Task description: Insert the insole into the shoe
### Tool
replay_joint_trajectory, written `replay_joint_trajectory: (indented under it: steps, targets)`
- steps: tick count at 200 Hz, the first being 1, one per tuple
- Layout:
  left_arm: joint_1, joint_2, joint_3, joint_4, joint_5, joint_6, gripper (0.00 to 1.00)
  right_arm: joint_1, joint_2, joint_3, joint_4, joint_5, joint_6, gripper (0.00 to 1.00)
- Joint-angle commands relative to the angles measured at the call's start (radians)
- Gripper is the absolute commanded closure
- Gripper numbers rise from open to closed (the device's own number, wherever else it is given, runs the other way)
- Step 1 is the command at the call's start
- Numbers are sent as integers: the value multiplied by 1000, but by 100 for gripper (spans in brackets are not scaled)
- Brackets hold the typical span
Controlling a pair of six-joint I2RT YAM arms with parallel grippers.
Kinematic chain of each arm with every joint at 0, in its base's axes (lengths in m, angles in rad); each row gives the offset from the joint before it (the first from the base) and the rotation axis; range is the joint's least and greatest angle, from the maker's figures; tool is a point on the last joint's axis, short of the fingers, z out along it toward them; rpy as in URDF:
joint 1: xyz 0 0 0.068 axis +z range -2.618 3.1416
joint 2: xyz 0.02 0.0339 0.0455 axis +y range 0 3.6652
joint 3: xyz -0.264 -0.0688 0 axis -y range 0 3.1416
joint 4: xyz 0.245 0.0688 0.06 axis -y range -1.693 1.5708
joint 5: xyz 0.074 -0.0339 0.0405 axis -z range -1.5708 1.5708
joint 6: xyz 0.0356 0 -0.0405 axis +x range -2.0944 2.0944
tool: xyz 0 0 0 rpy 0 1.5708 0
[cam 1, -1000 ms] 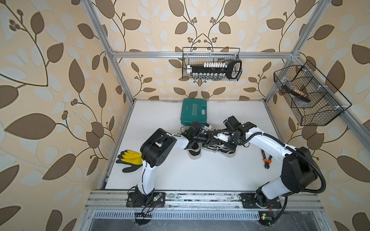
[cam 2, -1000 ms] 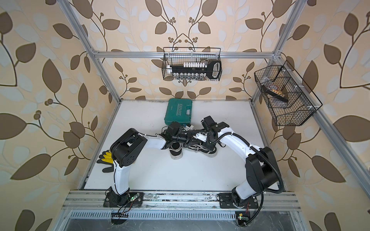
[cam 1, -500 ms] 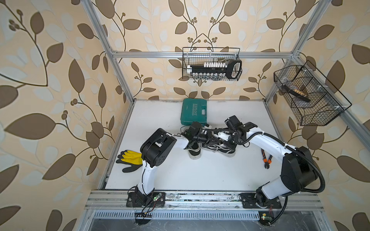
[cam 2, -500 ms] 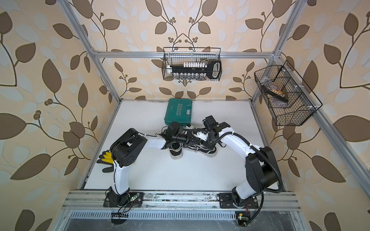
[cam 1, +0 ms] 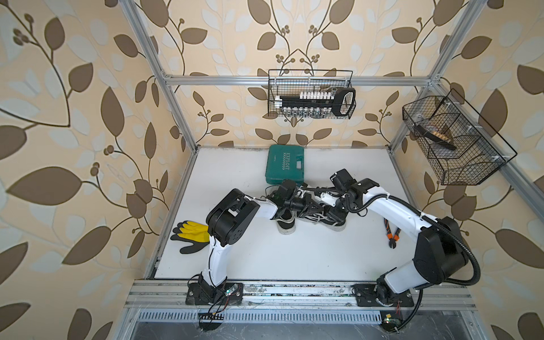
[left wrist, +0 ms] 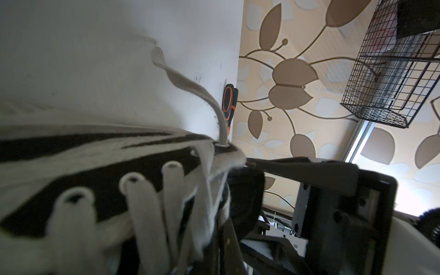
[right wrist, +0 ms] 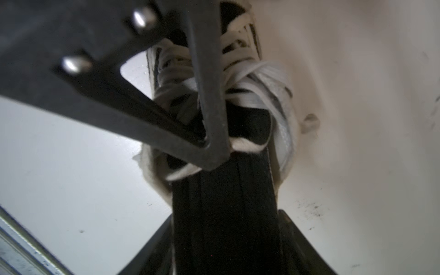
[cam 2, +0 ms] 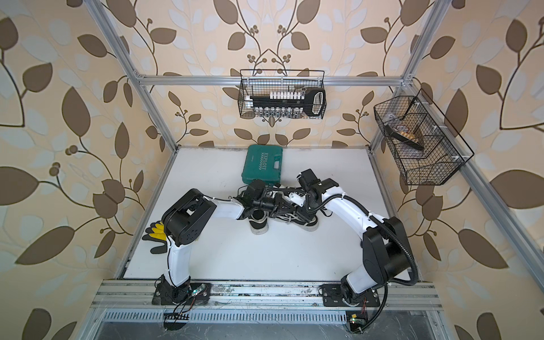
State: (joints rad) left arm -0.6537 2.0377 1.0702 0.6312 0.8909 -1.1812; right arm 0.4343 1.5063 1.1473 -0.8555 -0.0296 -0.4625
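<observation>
Top views: a black-and-white lace-up sneaker [cam 1: 335,226] is being flanked by both grippers at mid-table [cam 1: 294,259]. It is lying just beside a second sneaker [cam 1: 285,228] whose heel is pointing at the camera. The left gripper [cam 1: 311,206] is being held at the lacing, clenched; what is being pinched cannot be told. The right gripper [cam 1: 331,211] is being held at the sneaker's mouth from the opposite side. A green tool case [cam 1: 284,166] is sitting behind. Yellow-black gloves [cam 1: 191,235] are lying by the left arm, orange-handled pliers [cam 1: 391,235] by the right. The same layout is being shown in both top views: sneaker [cam 2: 309,225], left gripper [cam 2: 284,206], right gripper [cam 2: 301,210].

Left wrist: the sneaker [left wrist: 95,181] and its white laces [left wrist: 147,209] are being filmed close up and blurred, with the pliers [left wrist: 228,100] lying beyond.

Right wrist: the black insole [right wrist: 226,214] is being shown partway in the sneaker's mouth. Its front end is passing the white-lined collar under the laces [right wrist: 266,81]. Its rear end is lying between the right gripper's fingers [right wrist: 209,95], which are standing apart, released.
</observation>
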Motion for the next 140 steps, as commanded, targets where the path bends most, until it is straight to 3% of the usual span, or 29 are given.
replay_joint_trajectory:
  steps: [1,44,66,92,126,140]
  targets:
    - [-7,-48,37,3,40,27,100,5,-113,3,-57,40,95,29]
    - [-7,-58,47,-22,36,44,100,2,-207,-18,-74,173,411,15]
    - [-6,-68,46,-53,30,64,100,-14,-165,22,-140,142,608,17]
    - [-7,-70,47,-64,28,72,100,-32,-74,50,-154,57,737,27]
    - [-7,-79,42,-91,28,89,100,-46,-3,72,-152,-8,793,45]
    - [-7,-76,43,-93,27,91,100,-52,-1,61,-139,-19,806,46]
